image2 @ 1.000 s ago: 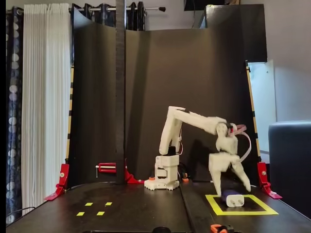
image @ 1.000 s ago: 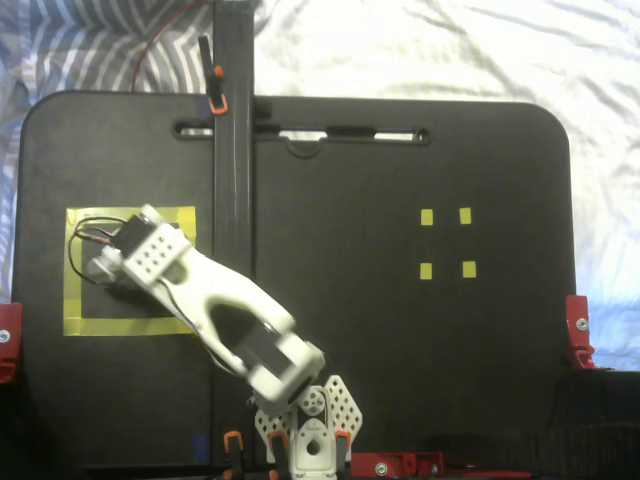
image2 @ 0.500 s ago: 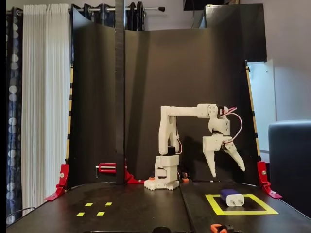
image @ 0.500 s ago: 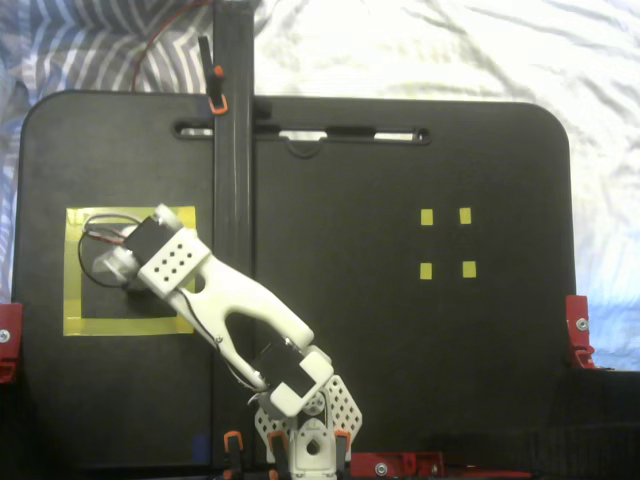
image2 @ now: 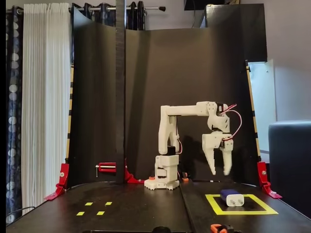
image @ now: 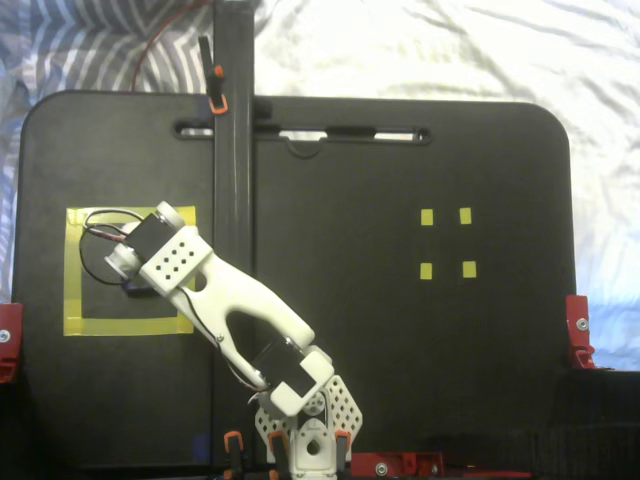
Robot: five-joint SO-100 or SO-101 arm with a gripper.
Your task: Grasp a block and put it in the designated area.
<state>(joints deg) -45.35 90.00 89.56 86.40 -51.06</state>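
Observation:
The block (image2: 232, 197), dark blue with a pale front face, rests on the black mat inside the designated area (image2: 214, 204), a large square of yellow tape at the right of that fixed view. My gripper (image2: 220, 173) hangs above and just behind the block, pointing down, jaws apart and empty. In the fixed view from above, the arm's wrist (image: 172, 255) reaches over the yellow square (image: 75, 275) at the left. It covers the block and the fingertips there.
Four tiny yellow tape squares (image: 427, 217) lie on the other side of the mat, also seen low at the left (image2: 89, 204). A black upright post (image: 233, 150) stands by the arm. Red clamps (image: 578, 330) hold the mat's edges. The arm's base (image: 305, 435) sits at the front edge.

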